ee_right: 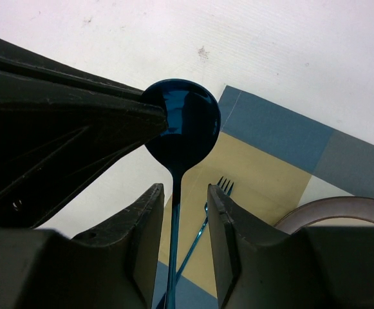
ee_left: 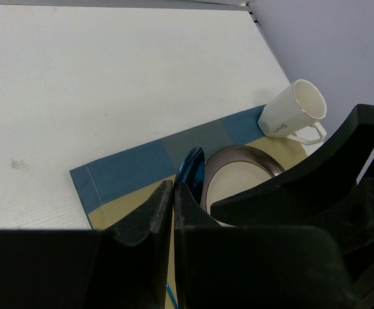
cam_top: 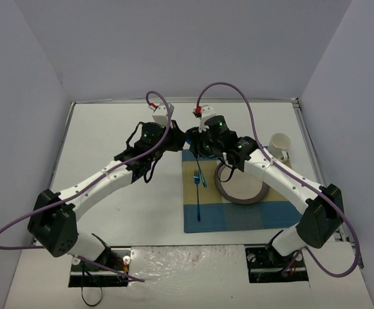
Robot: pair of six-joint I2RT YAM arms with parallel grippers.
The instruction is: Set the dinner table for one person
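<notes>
- White rectangular dinner table (cam_top: 109, 129) lies beneath 2 grippers.
- Left gripper (ee_left: 173, 188), clenched, pinches shiny blue metal spoon (ee_right: 183, 122) by its bowl edge.
- Right gripper (ee_right: 185, 193), jaws parted, straddles the spoon's handle.

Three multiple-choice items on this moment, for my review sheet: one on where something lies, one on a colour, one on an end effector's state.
1. Where does the fork lie?
A. in the mug
B. on the placemat, beside the plate
C. on top of the plate

2. What colour is the spoon?
A. red
B. white
C. blue

3. How does the right end effector stand?
A. open, straddling the spoon's handle
B. shut on the mug
C. shut on the plate

Answers:
1. B: the top view shows the fork flat on the cloth next to the plate.
2. C: its bowl gleams blue in the right wrist view.
3. A: gaps show on either side of the handle.
</notes>
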